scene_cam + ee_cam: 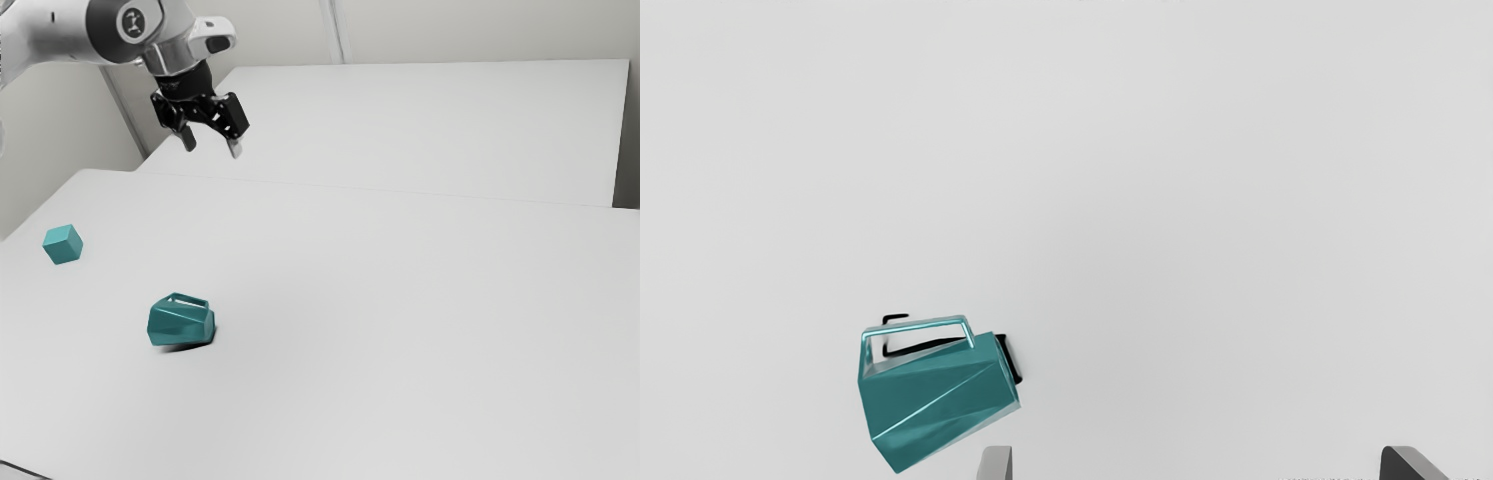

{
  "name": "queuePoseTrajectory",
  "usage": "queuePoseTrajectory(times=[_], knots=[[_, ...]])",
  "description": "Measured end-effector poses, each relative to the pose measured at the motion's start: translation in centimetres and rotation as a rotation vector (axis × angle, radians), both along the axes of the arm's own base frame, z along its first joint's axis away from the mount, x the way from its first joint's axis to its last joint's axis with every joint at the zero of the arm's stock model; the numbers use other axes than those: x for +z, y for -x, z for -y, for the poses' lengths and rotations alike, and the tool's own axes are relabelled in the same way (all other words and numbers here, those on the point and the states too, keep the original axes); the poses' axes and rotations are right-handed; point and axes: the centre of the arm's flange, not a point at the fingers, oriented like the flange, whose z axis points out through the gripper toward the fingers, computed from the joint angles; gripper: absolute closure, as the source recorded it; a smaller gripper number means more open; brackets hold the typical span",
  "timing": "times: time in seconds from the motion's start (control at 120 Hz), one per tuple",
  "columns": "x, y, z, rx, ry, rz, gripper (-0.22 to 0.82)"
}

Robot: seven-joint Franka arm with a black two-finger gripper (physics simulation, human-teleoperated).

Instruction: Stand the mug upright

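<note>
Closing off-centre, the wide-open, empty hand [212, 150] could roll the side-lying mug [180, 324], at exterior view's six o'clock from it.

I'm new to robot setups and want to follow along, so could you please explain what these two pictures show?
The machine is a single robot arm ending in a black two-finger gripper. The exterior view comes from a camera at the arm's side; the arm enters at its upper left. The wrist view comes from a camera on the arm's hand, with the two fingertips along its bottom edge.

On the white table a teal faceted mug lies on its side, handle still attached, and a teal cube sits apart from it. Nothing is held: the fingers stand wide apart, above the table.
</note>
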Motion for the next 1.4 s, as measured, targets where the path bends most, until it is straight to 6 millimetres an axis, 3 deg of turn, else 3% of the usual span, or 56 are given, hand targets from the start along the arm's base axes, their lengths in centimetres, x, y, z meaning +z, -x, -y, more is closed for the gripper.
queuePoseTrajectory(times=[0.225,0.408,0.45,0.567,0.683,0.892,1.4], knots=[[0.3,0.8,3.1,-0.056,0.003,0.003,0.00],[-2.7,3.4,4.0,-0.067,0.075,-0.078,0.00],[-3.2,4.0,2.7,-0.039,0.102,-0.091,0.00],[-4.6,6.0,-3.5,0.097,0.170,-0.119,0.00],[-7.4,8.4,-5.8,0.159,0.258,-0.155,0.00],[-12.7,11.0,-11.3,0.237,0.442,-0.151,0.00],[-26.4,13.5,-23.4,0.260,0.737,-0.082,0.00]])
